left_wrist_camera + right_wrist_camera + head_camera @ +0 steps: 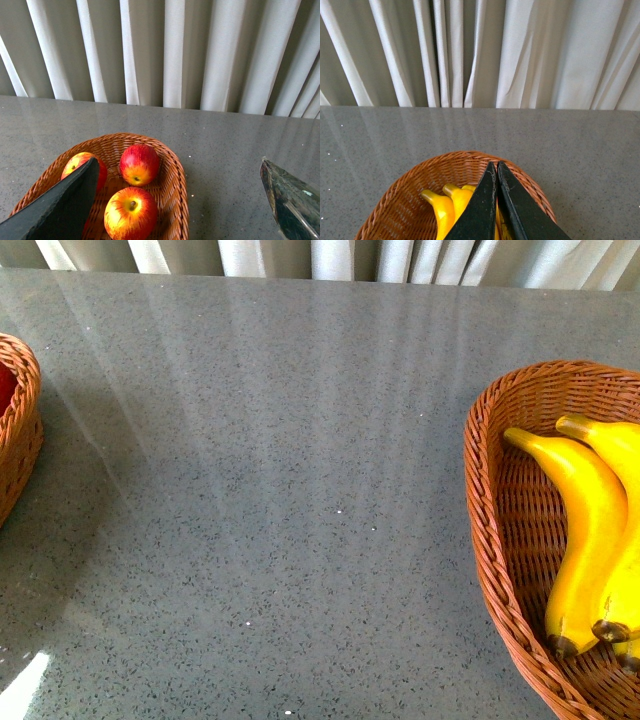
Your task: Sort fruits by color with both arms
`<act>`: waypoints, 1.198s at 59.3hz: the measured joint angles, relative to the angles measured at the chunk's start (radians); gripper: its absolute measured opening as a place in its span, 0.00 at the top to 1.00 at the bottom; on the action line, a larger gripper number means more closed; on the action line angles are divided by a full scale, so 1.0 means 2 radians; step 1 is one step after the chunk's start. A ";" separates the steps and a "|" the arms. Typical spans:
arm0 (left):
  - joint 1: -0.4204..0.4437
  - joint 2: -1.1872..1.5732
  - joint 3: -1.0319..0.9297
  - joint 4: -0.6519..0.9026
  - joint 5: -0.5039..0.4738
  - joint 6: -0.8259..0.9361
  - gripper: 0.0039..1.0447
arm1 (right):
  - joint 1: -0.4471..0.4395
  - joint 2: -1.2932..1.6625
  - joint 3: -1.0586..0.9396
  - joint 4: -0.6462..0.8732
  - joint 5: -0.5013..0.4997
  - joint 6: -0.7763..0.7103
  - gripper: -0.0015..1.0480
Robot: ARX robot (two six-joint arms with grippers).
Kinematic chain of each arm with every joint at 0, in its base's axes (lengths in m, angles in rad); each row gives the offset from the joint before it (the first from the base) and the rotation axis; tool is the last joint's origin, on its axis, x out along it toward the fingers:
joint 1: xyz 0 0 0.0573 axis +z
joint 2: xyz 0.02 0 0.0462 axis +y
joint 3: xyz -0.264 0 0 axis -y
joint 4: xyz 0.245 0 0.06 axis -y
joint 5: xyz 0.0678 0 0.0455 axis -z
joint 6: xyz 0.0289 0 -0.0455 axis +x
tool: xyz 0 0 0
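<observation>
Left gripper [180, 200] spread, right gripper [497, 172] closed.

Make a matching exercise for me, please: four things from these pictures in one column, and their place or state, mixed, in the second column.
Column 1:
1. apples
2. bananas
3. left gripper
4. right gripper

Column 2:
A. jaws shut
B. in the basket on the right
C. jaws wide open
D. in the basket under the left gripper

Pairs: 1-D, 2-B, 3-C, 4-A
</observation>
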 joint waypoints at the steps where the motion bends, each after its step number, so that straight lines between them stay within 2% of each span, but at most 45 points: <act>1: 0.000 0.000 0.000 0.000 0.000 0.000 0.09 | 0.000 -0.004 0.000 -0.004 0.000 0.000 0.98; 29: 0.000 0.000 0.000 0.000 0.000 0.000 0.09 | 0.000 -0.087 0.000 -0.086 0.000 0.000 0.98; 35: 0.000 0.000 0.000 0.000 0.000 0.000 0.09 | 0.000 -0.150 0.000 -0.163 0.000 0.000 0.98; 55: 0.000 0.000 0.000 0.000 0.000 0.000 0.09 | 0.000 -0.166 0.000 -0.168 0.000 0.001 0.98; 63: 0.000 0.000 0.000 0.000 0.000 0.000 0.09 | 0.000 -0.166 0.000 -0.168 0.000 0.001 0.74; 71: 0.000 0.000 0.000 0.000 0.000 0.000 0.09 | 0.000 -0.166 0.000 -0.168 0.000 0.001 0.54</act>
